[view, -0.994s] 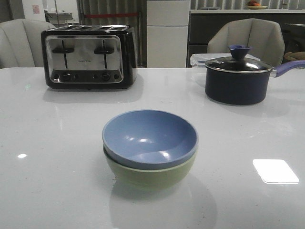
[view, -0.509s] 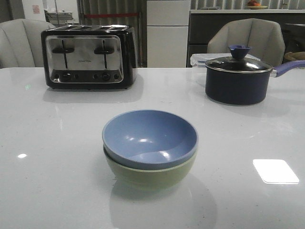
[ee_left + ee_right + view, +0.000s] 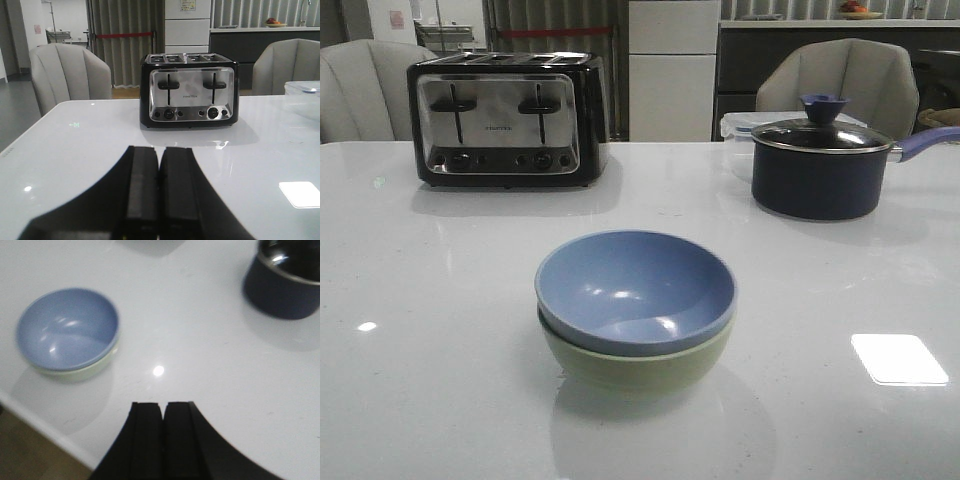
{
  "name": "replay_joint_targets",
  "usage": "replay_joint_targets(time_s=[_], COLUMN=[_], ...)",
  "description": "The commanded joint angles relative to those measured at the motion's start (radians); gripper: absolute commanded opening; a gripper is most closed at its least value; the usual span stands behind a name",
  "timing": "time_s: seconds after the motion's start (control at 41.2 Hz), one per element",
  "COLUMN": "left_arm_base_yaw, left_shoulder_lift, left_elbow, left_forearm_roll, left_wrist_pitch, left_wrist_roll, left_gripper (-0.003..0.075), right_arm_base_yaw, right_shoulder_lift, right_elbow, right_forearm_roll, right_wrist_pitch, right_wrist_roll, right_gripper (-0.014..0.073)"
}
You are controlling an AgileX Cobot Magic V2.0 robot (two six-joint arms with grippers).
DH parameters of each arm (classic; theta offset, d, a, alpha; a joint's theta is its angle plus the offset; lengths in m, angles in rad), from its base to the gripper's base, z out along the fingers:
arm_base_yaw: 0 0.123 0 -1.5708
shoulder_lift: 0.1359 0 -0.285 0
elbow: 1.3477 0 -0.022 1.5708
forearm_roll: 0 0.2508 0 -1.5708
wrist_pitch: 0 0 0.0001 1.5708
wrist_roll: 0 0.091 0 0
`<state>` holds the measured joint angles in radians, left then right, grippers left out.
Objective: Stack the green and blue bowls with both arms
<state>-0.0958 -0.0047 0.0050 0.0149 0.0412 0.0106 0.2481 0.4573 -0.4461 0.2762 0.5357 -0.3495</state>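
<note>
The dusty blue bowl (image 3: pixel 635 288) sits nested inside the pale green bowl (image 3: pixel 638 368) at the middle of the white table, near its front. The stack also shows in the right wrist view, blue bowl (image 3: pixel 67 330) on green bowl (image 3: pixel 85 371). My left gripper (image 3: pixel 159 150) is shut and empty, low over the table, facing the toaster. My right gripper (image 3: pixel 163 404) is shut and empty, above the table and apart from the bowls. Neither arm shows in the front view.
A black and chrome toaster (image 3: pixel 506 120) stands at the back left. A dark lidded saucepan (image 3: pixel 820 165) with a purple-blue handle stands at the back right, a clear container behind it. Grey chairs stand behind the table. The table's front edge (image 3: pixel 45 432) is near the bowls.
</note>
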Motion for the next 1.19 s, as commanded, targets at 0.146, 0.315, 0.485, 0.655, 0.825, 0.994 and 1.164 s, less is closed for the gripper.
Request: replay_joint_targets(time_s=[0.146,0.315,0.485,0.655,0.825,0.994,1.164], left_arm_base_yaw=[0.002,0.002,0.002,0.002,0.002,0.002,0.002], left_shoulder_lift=[-0.020,-0.020,-0.020,-0.020,-0.020,-0.020,-0.020], left_elbow=[0.003,0.003,0.003,0.003,0.003,0.003,0.003], left_forearm_roll=[-0.002,-0.002,-0.002,-0.002,-0.002,-0.002,-0.002], left_wrist_pitch=[-0.093,-0.093,-0.093,-0.093,-0.093,-0.093,-0.093], left_wrist_roll=[-0.011,-0.011,-0.011,-0.011,-0.011,-0.011,-0.011], left_gripper=[0.0093,0.0093,0.0093,0.0093,0.0093,0.0093,0.0093], right_arm_base_yaw=[-0.192,-0.223,-0.223,-0.223,-0.223,-0.230,-0.249], right_shoulder_lift=[-0.302,-0.428,-0.487,-0.486,-0.486,-0.488,-0.488], right_elbow=[0.257,0.378,0.439,0.467,0.471,0.471,0.471], right_forearm_roll=[0.000,0.000,0.001,0.001,0.002,-0.144,-0.254], right_wrist_pitch=[-0.419,-0.471,-0.491,-0.509,-0.530,-0.571,-0.608], right_wrist_roll=[0.000,0.000,0.000,0.000,0.000,0.153,0.310], right_gripper=[0.0027,0.0027,0.0027,0.0027,0.0027,0.0027,0.0027])
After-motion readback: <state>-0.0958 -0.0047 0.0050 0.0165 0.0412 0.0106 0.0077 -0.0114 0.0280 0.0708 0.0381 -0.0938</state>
